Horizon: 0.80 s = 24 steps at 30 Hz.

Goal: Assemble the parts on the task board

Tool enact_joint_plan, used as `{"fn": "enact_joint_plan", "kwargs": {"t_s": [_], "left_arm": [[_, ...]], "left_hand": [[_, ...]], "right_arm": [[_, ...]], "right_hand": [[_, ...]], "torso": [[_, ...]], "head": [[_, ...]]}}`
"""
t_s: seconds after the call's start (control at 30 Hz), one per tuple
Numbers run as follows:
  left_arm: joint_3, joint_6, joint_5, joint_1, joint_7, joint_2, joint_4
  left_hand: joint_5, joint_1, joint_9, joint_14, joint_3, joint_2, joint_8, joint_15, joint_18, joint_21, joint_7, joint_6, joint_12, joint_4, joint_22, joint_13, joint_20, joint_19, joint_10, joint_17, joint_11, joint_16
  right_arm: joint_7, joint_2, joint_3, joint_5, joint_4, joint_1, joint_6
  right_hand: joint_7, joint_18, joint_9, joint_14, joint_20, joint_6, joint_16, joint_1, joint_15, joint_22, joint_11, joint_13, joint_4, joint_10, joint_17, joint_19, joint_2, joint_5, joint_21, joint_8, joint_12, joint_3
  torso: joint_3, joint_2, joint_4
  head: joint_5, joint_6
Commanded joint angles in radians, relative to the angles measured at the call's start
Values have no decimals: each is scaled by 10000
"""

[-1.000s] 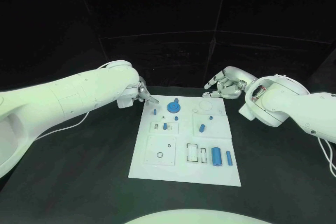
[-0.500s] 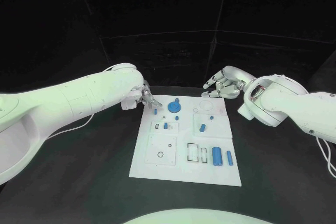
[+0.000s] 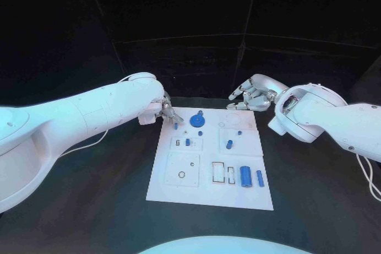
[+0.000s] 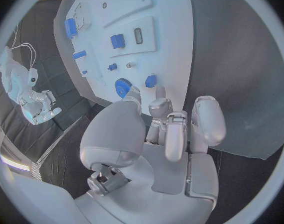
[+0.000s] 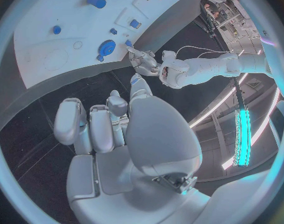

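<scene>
While the left robot hand (image 3: 163,112) sat a little further out from the board (image 3: 213,193) a second ago, it has since edged in and now hovers over the board's far left corner, one finger reaching toward a small blue part (image 3: 175,124) there. Its other fingers are curled in; whether it pinches anything I cannot tell. From the left wrist, the fingertip (image 4: 159,91) stands just beside that part (image 4: 151,80), touching or not is unclear. The right robot hand (image 3: 251,97) has hardly moved, hanging beyond the board's far right corner with its fingers loosely bent and apart, holding nothing.

Under everything lies a black surface (image 3: 87,193), with dark panelled walls behind. The white board rests in the middle of it, long side running away from the robot. On it are a blue gear (image 3: 197,120) near the far edge, small pegs in the middle band, and two blue bars (image 3: 251,177) lying side by side at the near right.

Much of the left robot hand is covered by its own arm in the head view, and the smallest pegs are too tiny to tell apart.
</scene>
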Motion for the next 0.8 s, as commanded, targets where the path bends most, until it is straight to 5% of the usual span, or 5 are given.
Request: {"fn": "enact_joint_plan", "kwargs": {"t_s": [0.03,0.8], "left_arm": [[6,40,-256,2,143,35,-93],[8,154,-317,-73,221,210,-256]], "left_hand": [[-24,204,-32,1020,-40,63,-69,-19,68,58,-11,94,38,-43,35,-5,-35,66,60,2634,-4,31],[-23,644,-108,1020,28,203,-36,-37,58,81,-39,223,65,-129,92,3,-50,91,83,2634,-28,31]], "right_arm": [[95,14,8,-24,1,22,51],[92,66,8,-24,-7,23,82]], "right_hand": [[-17,206,-11,286,3,-68,-55,55,-91,-14,12,-9,-5,-81,-17,-53,62,46,-41,41,-11,-72],[-17,206,-11,286,3,-68,-55,55,-91,-14,12,-9,-5,-81,-17,-53,62,46,-41,41,-11,-72]], "torso": [[-2,-7,1],[2,-12,11]], "head": [[-5,-12],[-31,-55]]}}
